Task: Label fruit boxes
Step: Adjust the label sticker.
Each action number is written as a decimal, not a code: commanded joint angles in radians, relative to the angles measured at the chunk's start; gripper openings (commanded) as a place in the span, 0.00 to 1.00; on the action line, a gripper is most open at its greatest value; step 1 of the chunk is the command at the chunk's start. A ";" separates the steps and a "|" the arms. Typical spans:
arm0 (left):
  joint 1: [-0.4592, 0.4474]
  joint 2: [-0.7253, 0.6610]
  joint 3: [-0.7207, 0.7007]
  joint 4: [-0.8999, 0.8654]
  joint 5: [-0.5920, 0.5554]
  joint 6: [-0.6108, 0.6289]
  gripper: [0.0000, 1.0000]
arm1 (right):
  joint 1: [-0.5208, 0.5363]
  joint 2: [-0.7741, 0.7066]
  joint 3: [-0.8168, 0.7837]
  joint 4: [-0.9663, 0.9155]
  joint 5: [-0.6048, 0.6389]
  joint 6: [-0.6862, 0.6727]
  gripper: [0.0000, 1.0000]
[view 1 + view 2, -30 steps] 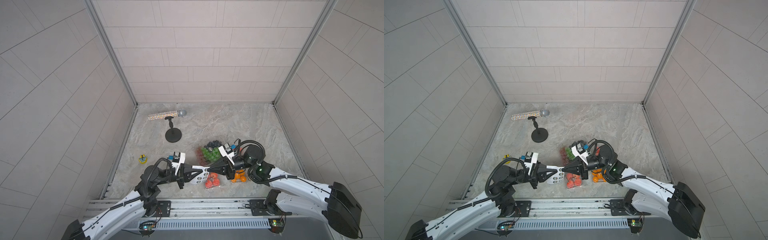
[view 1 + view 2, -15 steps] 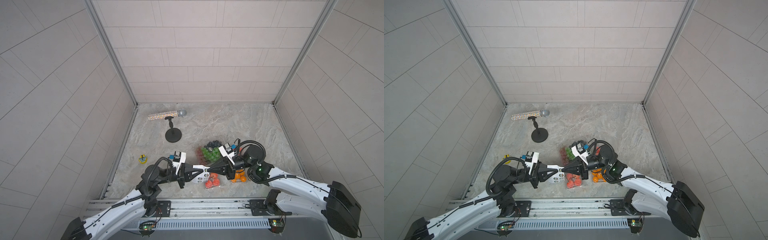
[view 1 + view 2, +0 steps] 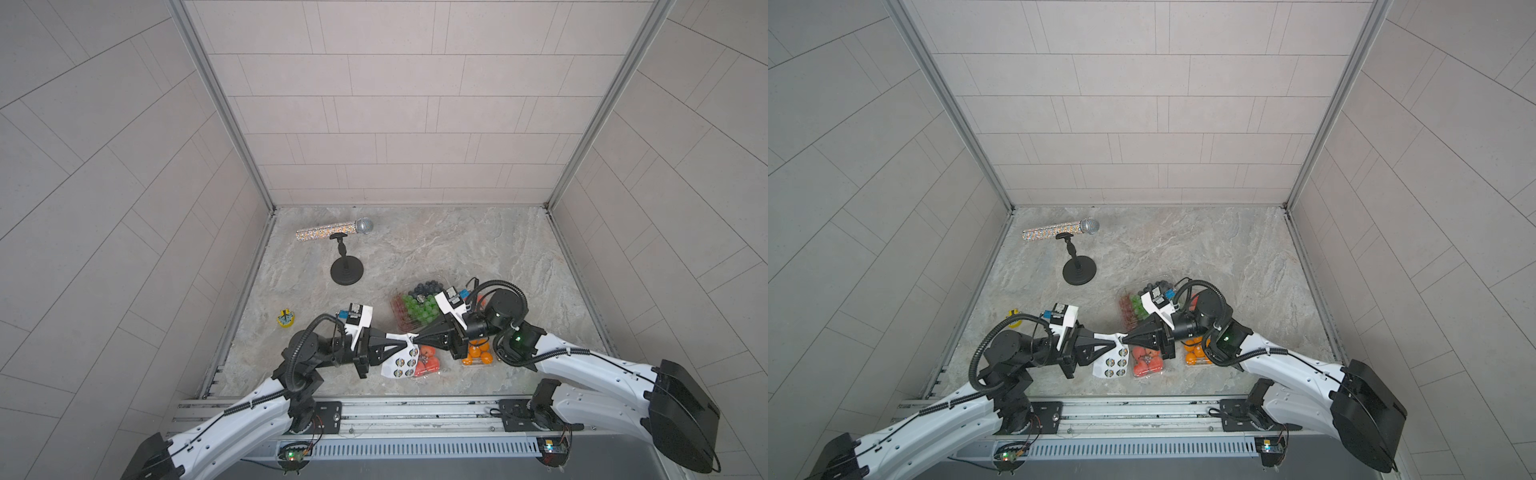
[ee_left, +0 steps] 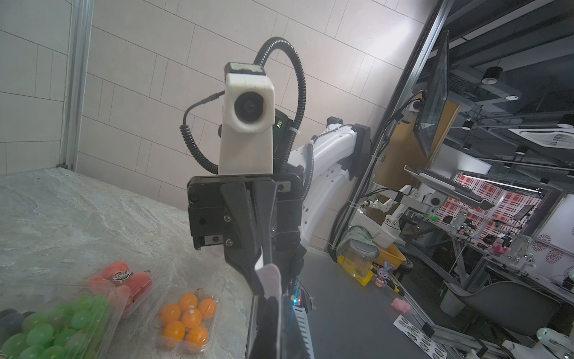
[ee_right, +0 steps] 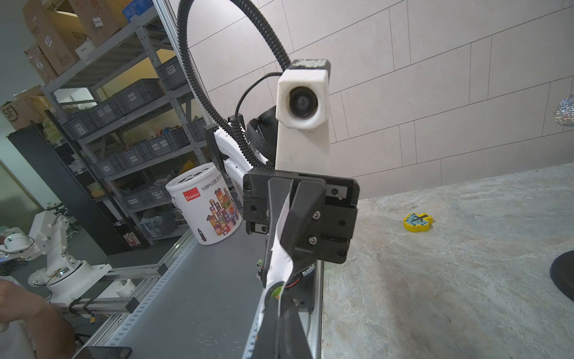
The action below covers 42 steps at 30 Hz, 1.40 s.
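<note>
Clear glossy plastic fruit boxes (image 3: 415, 311), matt marbled tabletop (image 3: 457, 257) (stone-like), paper sticker sheet (image 3: 400, 360)

Both arms stretch low and inward, their tips nearly meeting. The left gripper (image 3: 404, 341) and right gripper (image 3: 419, 340) each pinch closed on the sticker sheet (image 3: 392, 365).

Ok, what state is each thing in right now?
Left end effector, shut on sticker sheet.
Right end effector, shut on sticker sheet.
Sticker sheet, lifted, pinched between both.
Grape box, lid closed.
Red fruit box, lid closed.
Orange box, lid closed.
Microphone, resting horizontally on stand.
</note>
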 commanded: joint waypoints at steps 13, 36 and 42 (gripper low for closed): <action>-0.002 0.003 0.035 0.005 -0.015 0.018 0.00 | 0.013 0.026 0.006 0.087 -0.045 0.037 0.00; -0.002 0.014 0.026 0.033 -0.019 0.001 0.16 | 0.008 -0.022 0.004 -0.010 0.001 -0.028 0.00; -0.002 0.032 0.029 0.048 -0.015 -0.005 0.18 | 0.010 -0.008 0.006 0.002 -0.004 -0.020 0.00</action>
